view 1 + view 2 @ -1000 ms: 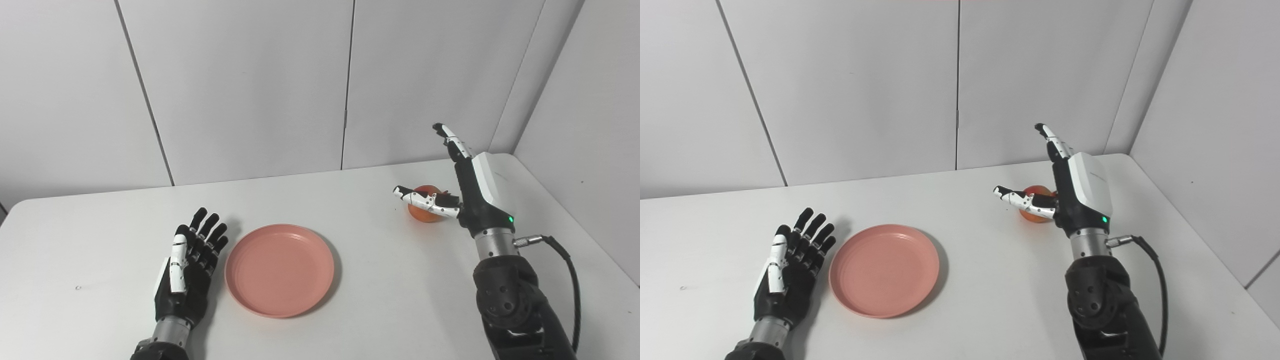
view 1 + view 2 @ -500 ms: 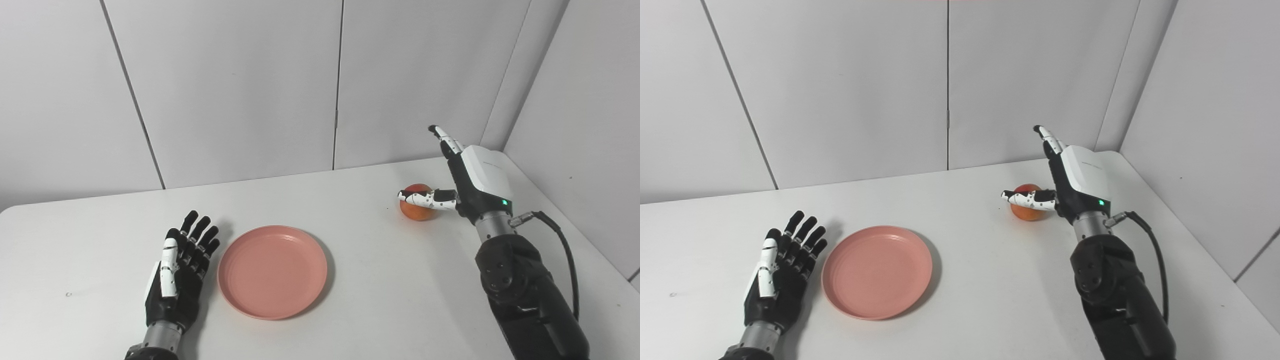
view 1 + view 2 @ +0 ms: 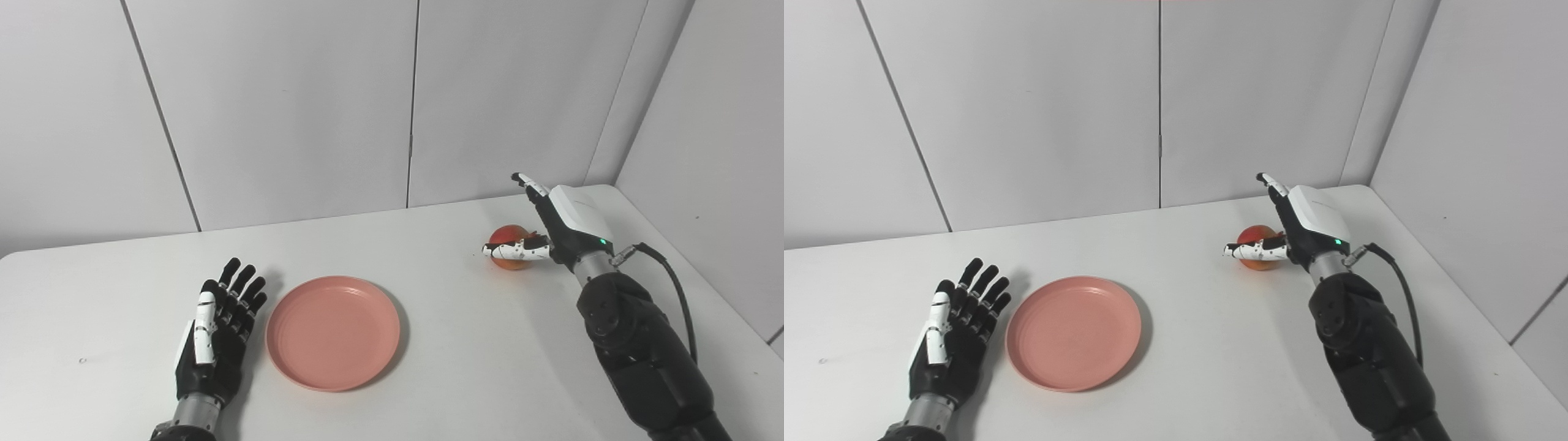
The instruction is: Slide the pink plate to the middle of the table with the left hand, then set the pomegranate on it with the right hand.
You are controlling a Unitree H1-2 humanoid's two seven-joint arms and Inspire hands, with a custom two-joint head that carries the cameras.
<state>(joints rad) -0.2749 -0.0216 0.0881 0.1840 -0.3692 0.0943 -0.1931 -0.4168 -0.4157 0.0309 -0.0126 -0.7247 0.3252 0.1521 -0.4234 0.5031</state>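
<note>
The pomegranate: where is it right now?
The pomegranate sits on the table at far right, near the back edge, right of the pink plate. The open right hand is beside it, thumb across its front.

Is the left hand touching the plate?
Apart. In the left eye view a thin strip of white table shows between the left hand and the rim of the plate; the hand lies flat beside it.

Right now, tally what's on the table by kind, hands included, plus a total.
Plates: 1, the pink plate
Fruit: 1, the pomegranate, far right of the table
Robot hands: 2, the left hand open beside the plate, the right hand open at the pomegranate, not closed on it
Total: 4
</note>
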